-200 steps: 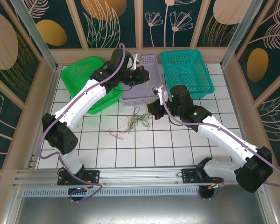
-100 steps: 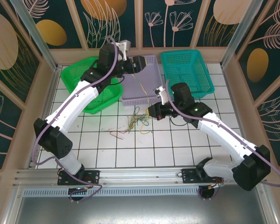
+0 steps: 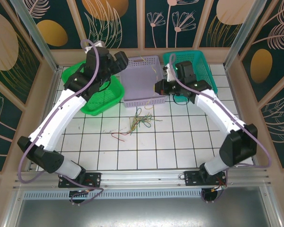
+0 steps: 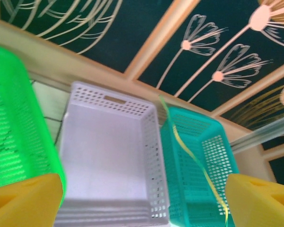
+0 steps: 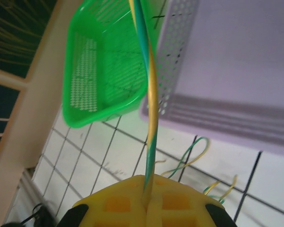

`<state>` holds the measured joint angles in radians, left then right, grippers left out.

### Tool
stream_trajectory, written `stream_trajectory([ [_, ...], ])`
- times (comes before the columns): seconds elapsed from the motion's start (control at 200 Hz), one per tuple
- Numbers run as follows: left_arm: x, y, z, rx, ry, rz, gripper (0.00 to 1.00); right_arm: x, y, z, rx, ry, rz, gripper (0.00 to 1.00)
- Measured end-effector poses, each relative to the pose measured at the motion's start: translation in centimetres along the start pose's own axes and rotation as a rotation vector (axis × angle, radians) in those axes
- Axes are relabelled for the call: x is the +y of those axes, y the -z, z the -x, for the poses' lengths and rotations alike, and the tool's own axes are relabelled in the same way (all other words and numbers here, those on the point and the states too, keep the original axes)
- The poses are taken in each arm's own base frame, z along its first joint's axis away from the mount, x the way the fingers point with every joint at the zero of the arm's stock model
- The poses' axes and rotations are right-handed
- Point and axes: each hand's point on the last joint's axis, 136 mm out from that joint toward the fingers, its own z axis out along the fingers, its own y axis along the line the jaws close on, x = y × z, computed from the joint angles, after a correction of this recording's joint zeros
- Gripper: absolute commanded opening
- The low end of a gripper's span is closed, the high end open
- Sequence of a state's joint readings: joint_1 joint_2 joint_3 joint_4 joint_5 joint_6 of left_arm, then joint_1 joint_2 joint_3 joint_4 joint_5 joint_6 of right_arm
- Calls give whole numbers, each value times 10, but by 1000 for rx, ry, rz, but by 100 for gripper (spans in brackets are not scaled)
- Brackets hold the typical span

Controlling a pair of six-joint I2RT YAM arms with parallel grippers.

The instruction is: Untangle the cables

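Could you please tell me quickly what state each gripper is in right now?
Left gripper: open.
Right gripper: shut on a yellow-green cable.

Green basket (image 3: 109,96), purple basket (image 3: 142,80) and teal basket (image 3: 204,64) block the back; tiles (image 3: 180,138) beside the cables (image 3: 141,120) lie open.

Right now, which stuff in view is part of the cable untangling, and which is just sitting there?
Job:
- yellow-green cable, pinched in the shut right tool
- loose cable bunch on the table
- red cable beside the bunch
- left tool, open

Just sitting there:
- green basket
- purple basket
- teal basket
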<state>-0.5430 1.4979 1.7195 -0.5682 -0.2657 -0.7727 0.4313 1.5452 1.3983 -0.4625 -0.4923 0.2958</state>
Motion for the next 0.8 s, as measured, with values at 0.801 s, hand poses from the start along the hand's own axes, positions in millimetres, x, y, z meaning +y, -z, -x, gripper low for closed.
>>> stream_trajectory([
  [0.801, 66, 52, -101, 198, 288, -94, 66, -142, -149, 22, 173, 242, -321, 0],
])
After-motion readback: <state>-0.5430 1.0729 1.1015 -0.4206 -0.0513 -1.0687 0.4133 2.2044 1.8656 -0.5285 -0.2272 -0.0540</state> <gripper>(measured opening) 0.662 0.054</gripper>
